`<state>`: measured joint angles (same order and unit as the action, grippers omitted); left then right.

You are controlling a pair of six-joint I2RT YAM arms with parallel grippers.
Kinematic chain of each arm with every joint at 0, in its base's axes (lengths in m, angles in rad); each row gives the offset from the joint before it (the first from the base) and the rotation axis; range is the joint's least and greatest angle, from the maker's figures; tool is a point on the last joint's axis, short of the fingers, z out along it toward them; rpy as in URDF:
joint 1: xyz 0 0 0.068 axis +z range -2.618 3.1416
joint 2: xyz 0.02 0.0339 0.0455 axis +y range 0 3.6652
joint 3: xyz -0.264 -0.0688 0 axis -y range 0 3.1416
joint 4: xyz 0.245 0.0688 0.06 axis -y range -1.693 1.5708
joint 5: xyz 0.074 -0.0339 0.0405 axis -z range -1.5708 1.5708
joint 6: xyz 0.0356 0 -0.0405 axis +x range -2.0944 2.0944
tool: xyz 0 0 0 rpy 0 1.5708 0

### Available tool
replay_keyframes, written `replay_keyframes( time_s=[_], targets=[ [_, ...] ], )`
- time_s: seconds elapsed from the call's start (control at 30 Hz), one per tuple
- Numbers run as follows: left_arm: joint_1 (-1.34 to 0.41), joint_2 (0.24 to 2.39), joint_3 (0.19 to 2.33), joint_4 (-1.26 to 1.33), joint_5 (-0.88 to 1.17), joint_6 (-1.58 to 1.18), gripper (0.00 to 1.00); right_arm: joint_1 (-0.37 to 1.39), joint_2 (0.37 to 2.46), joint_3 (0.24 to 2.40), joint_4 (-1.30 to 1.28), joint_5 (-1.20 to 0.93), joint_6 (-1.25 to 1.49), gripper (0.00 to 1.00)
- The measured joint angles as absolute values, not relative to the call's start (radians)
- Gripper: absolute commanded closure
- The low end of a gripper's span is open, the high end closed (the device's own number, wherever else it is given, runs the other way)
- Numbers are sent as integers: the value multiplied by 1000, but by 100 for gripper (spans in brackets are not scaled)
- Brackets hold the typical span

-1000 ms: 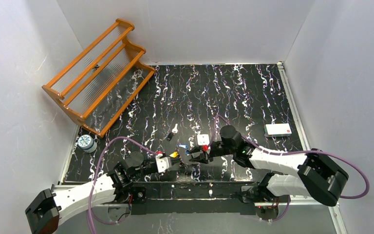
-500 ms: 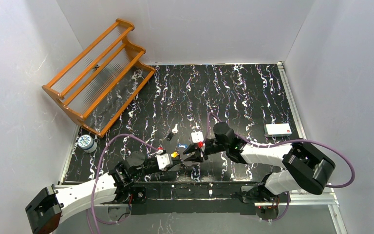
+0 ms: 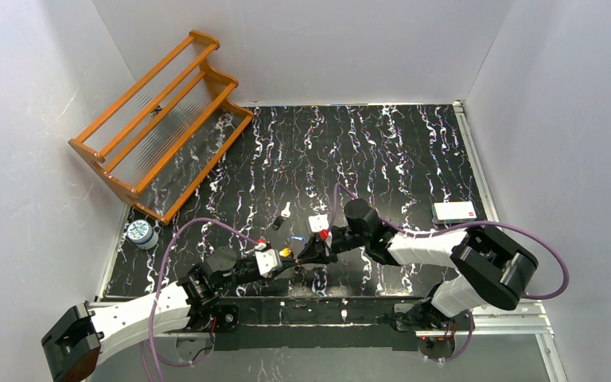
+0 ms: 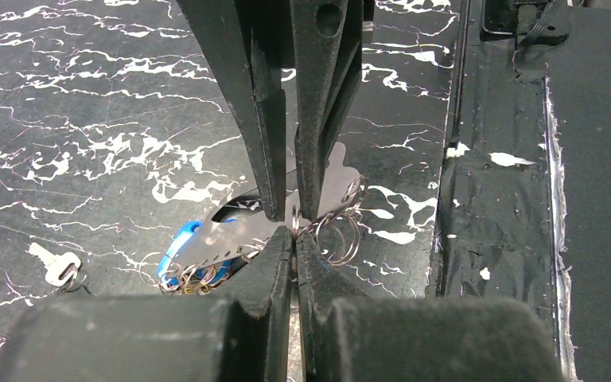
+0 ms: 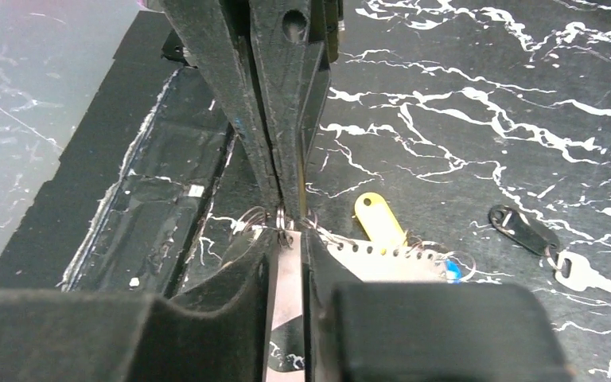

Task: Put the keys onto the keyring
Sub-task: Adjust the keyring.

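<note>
Your left gripper [image 4: 294, 235] is pinched together on thin wire rings [image 4: 340, 237]. Your right gripper [image 5: 288, 248] has its fingers barely apart; whether they grip, you cannot tell. The pale perforated flat keyring [image 5: 382, 259] hangs at 6 o'clock above the black marbled mat [image 3: 382, 151], a blue-headed key [image 4: 180, 243] beside it.

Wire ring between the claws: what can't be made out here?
- Left wrist: left claw pinches the thin wire ring; whether right claw grips it too is unclear, tips overlap.
- Top external: ring too small, under both claws.
- Right wrist: perforated white strip partly behind the claw finger.
</note>
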<state>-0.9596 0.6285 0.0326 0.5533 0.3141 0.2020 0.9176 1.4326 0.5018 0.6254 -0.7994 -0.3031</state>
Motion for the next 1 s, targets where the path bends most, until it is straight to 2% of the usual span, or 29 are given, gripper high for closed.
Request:
replay_keyframes(
  time_s=[0.07,0.17,0.5,0.53,0.57,0.6,0.83,1.0],
  targets=[
    [-960,628,33,553,306,200,100,918,1441,509,627,-811,-297,99],
    [-959,628,33,553,290,196,99,918,1448,514,627,-825,-288,99],
    [-960,521,72,459,241,184,70,918,1447,514,629,-830,-303,99],
    [-960,501,84,443,226,179,63,918,1446,514,628,-830,-307,99],
    [-960,473,97,427,209,170,43,918,1444,514,628,-830,-313,99],
    [-960,443,108,412,191,162,37,918,1442,513,628,-830,-319,99],
    [-960,244,127,310,83,105,38,918,1412,505,627,-837,-363,99],
    [-960,187,127,242,43,91,39,918,1372,457,632,-887,-466,99]
  ],
)
